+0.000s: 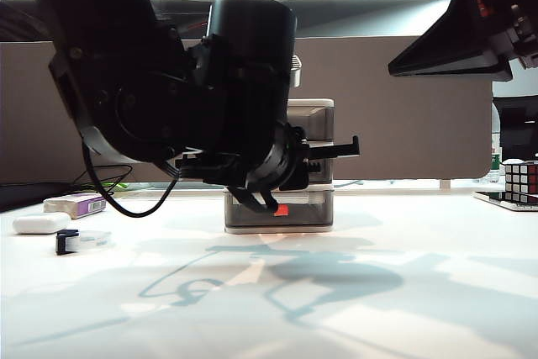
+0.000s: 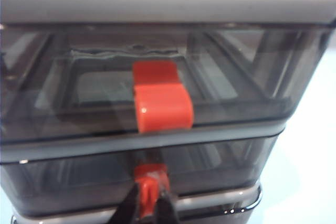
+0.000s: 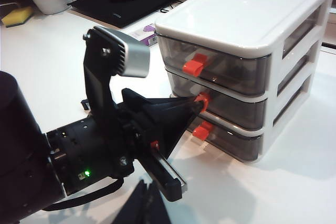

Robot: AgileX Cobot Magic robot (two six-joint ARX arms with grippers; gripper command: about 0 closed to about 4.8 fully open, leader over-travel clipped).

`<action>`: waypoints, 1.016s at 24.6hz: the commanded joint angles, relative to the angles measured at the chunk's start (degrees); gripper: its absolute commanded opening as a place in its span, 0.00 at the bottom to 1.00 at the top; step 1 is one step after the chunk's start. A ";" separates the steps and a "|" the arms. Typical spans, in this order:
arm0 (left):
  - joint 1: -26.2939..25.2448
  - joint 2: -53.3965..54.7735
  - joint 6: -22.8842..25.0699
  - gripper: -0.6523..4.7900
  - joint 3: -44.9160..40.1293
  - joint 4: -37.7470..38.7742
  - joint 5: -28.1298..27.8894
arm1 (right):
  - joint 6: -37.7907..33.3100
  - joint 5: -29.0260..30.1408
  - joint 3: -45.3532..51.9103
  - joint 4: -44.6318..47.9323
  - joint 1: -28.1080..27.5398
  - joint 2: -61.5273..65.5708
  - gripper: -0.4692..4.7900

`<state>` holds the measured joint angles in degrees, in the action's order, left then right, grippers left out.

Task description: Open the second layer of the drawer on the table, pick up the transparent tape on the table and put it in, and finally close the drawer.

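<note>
Pinching the second layer's handle [image 2: 151, 178] with my left tool [image 2: 149, 203], clamped shut; a straight outward pull comes next. Right tool [image 1: 504, 14] hangs above, shut and empty. Transparent tape [image 1: 77, 241] waits near the counter's [image 1: 420, 292] left edge.

Drawer [image 3: 247, 3]: glossy white plastic frame. Second layer [image 3: 231, 109]: smoky translucent plastic, glossy red-orange handle [image 2: 150, 174]. Desk [image 1: 420, 308]: smooth matt white. Left tool [image 2: 149, 203]: matt black.
</note>
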<state>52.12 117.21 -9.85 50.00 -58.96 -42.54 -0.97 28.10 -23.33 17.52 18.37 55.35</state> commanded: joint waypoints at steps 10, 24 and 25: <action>-0.17 0.11 0.17 0.11 0.28 0.13 0.13 | 0.46 0.66 -7.98 11.47 -0.04 19.96 0.08; -0.13 0.09 0.20 0.11 0.24 0.11 0.13 | 1.07 7.72 -24.04 12.57 0.09 36.92 0.08; -0.13 0.09 0.20 0.11 0.24 0.13 0.15 | 1.07 7.45 -24.04 12.92 0.09 36.96 0.08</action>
<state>52.10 117.30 -9.87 50.02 -58.98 -42.50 -0.23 35.81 -47.11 29.17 18.39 92.44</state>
